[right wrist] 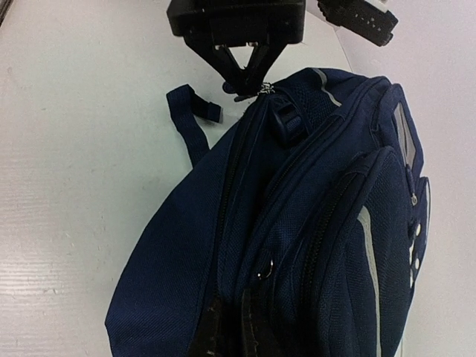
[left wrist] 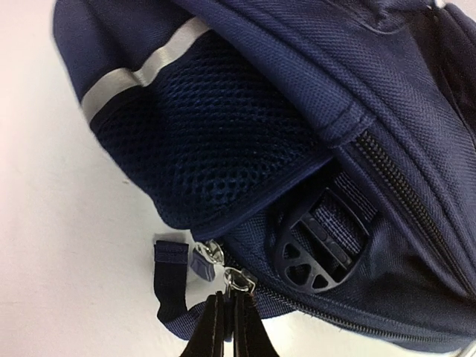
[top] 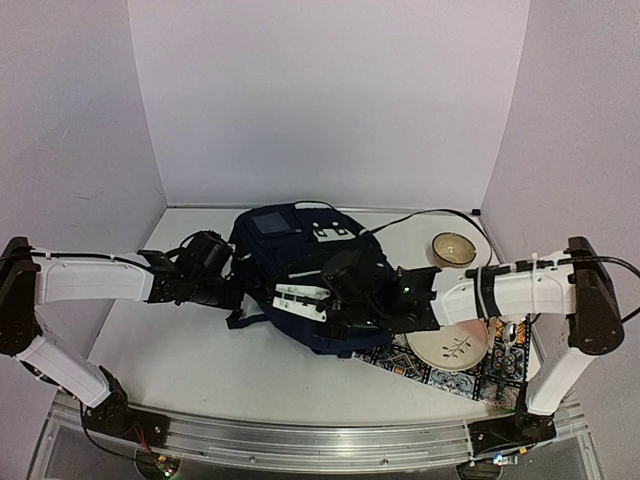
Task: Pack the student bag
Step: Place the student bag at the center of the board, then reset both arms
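Navy fabric, soft, slack, probably light; student bag (top: pixel 300 265) best held by zipper pull (left wrist: pixel 239 280) at nine o'clock, pinched in left gripper (left wrist: pixel 230 299); right gripper (right wrist: pixel 234 327) clamped on fabric.

the left arm (top: pixel 90 280) and right arm (top: pixel 515 288) have white shells, black joints, perhaps black cable ties.

The left arm (top: pixel 90 280) climbs outward from its base to a sharp elbow, then runs nearly level toward the middle. The right arm (top: pixel 520 285) mirrors it from the other side. The left gripper (left wrist: pixel 230 309) points forward and down, its jaws pressed together on a small zip pull (left wrist: pixel 239 281). The right gripper (right wrist: pixel 234 338) is also closed tight. Whether it nips anything is hard to make out from here.
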You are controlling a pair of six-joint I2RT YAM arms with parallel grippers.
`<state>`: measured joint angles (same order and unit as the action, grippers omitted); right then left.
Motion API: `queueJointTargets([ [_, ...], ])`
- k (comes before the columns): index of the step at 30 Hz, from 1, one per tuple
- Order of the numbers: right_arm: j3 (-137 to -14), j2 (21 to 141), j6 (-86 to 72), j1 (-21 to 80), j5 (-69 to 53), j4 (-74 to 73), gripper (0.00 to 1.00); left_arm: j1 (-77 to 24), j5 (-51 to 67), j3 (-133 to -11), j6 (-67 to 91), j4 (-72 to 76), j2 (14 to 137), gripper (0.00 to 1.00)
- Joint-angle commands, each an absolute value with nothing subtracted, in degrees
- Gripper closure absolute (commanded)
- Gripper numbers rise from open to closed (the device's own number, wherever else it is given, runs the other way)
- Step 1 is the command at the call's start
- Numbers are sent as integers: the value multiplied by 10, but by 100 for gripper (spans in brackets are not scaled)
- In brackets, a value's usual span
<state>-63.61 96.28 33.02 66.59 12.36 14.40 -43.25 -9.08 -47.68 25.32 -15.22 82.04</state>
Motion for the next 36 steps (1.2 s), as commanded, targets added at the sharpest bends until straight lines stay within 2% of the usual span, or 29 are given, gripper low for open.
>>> queueJointTargets([
  [1,-717,1012,318,667,77,151,100,-395,-222,-501,255,-163,820,100],
  [7,-815,1094,300,661,63,159,100,-341,-245,-489,263,-147,821,99],
  [10,-851,1116,284,658,59,157,97,-330,-244,-489,260,-138,821,90],
  [13,-866,1117,266,653,67,156,84,-328,-243,-489,262,-136,803,80],
  [18,-858,1087,217,627,92,149,56,-316,-237,-481,269,-139,740,50],
  [21,-847,1061,183,605,122,138,37,-297,-222,-483,276,-153,699,38],
  [23,-831,1039,161,590,153,133,28,-284,-214,-488,282,-170,678,30],
  [26,-805,996,126,555,189,127,18,-260,-203,-497,292,-196,646,18],
  [30,-758,928,85,504,223,119,12,-225,-179,-504,301,-222,601,2],
  [33,-712,866,52,461,245,116,3,-201,-174,-509,298,-243,570,0],
  [36,-663,799,14,415,262,112,2,-191,-196,-518,291,-269,538,0],
])
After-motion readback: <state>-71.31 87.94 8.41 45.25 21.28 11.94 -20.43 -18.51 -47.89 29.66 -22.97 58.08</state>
